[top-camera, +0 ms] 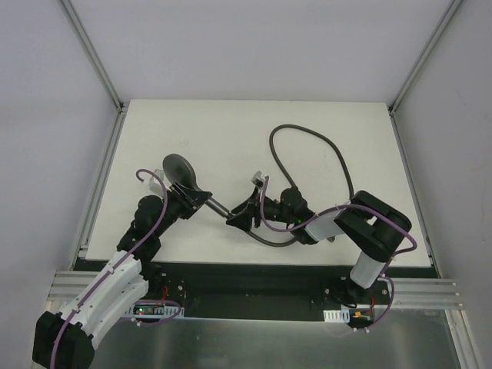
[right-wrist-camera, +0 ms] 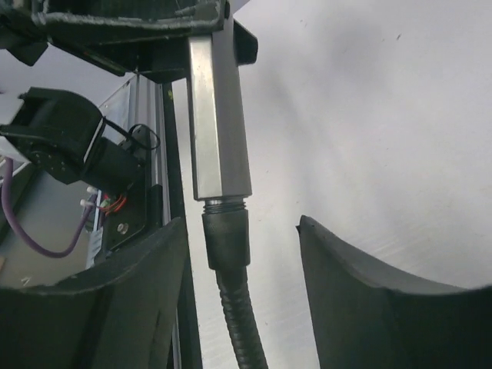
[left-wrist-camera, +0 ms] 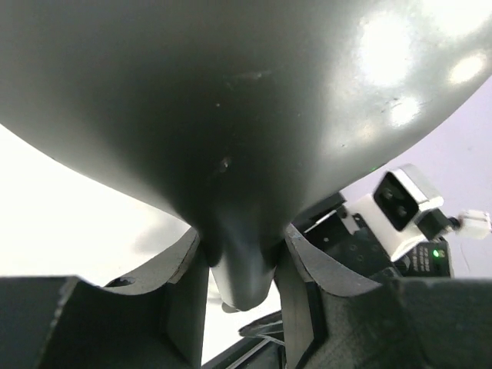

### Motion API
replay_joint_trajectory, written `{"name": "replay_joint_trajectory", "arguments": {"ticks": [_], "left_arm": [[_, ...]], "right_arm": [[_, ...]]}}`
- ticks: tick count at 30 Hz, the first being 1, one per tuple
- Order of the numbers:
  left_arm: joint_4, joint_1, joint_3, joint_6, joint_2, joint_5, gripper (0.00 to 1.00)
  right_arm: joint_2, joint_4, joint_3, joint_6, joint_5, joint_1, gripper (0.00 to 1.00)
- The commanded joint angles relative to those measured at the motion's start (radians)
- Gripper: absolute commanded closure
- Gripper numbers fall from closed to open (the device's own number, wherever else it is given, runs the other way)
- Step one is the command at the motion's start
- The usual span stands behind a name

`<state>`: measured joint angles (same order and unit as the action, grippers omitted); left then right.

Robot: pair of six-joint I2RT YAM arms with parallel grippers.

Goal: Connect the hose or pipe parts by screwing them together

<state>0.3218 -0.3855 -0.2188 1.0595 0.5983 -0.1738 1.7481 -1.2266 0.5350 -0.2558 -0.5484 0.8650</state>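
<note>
The dark grey shower head [top-camera: 181, 171] hangs tilted over the white table [top-camera: 338, 154], and its round back fills the left wrist view [left-wrist-camera: 231, 115]. My left gripper [top-camera: 195, 199] [left-wrist-camera: 238, 280] is shut on its neck. The straight handle [right-wrist-camera: 219, 115] runs towards the right gripper. The hose's end fitting [right-wrist-camera: 227, 240] sits on the handle's thread, with a few thread turns showing above it. My right gripper [top-camera: 241, 216] [right-wrist-camera: 240, 227] is open around this fitting, the left finger close beside it and the right finger [right-wrist-camera: 346, 292] well apart. The hose [top-camera: 307, 137] [right-wrist-camera: 244, 338] loops across the back of the table.
Aluminium posts [top-camera: 92, 54] rise at the table's back corners and a rail [top-camera: 415, 288] lines the near edge. Purple cables [top-camera: 154, 223] run along both arms. The right arm's white wrist camera [left-wrist-camera: 403, 201] shows just past the shower head.
</note>
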Motion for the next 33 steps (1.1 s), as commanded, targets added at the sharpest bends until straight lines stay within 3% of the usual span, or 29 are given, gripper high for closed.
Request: {"name": "replay_joint_trajectory", "arguments": {"ticks": [1, 3, 6, 7, 10, 16, 23, 25, 29, 33], "left_arm": [[-0.171, -0.003, -0.152, -0.047, 0.000, 0.088, 1.00], [-0.265, -0.004, -0.209, -0.033, 0.020, 0.103, 1.00], [-0.396, -0.004, -0.295, -0.007, 0.061, 0.120, 1.00], [-0.438, -0.003, -0.318, 0.008, 0.073, 0.131, 1.00], [-0.562, -0.004, -0.410, 0.019, 0.133, 0.132, 1.00], [-0.675, -0.003, -0.508, 0.074, 0.184, 0.125, 1.00], [-0.717, -0.003, -0.547, 0.088, 0.170, 0.138, 1.00], [-0.722, -0.004, -0.550, 0.091, 0.167, 0.137, 1.00], [-0.727, -0.004, -0.557, 0.070, 0.164, 0.145, 1.00], [-0.719, -0.004, -0.553, 0.036, 0.158, 0.140, 1.00]], "right_arm": [[-0.126, -0.024, -0.017, 0.103, 0.128, 0.002, 0.31], [-0.217, 0.173, -0.017, 0.304, 0.221, 0.060, 0.19], [-0.309, 0.411, 0.028, 0.600, 0.482, 0.192, 0.13], [-0.330, 0.439, 0.037, 0.672, 0.605, 0.225, 0.11], [-0.338, 0.480, 0.071, 0.860, 0.790, 0.334, 0.08], [-0.231, 0.477, 0.180, 1.148, 1.087, 0.479, 0.09], [-0.133, 0.470, 0.259, 1.224, 1.153, 0.529, 0.35], [-0.118, 0.483, 0.270, 1.225, 1.160, 0.535, 0.45], [-0.116, 0.499, 0.280, 1.199, 1.154, 0.539, 0.75], [-0.147, 0.513, 0.270, 1.091, 1.063, 0.520, 0.90]]}}
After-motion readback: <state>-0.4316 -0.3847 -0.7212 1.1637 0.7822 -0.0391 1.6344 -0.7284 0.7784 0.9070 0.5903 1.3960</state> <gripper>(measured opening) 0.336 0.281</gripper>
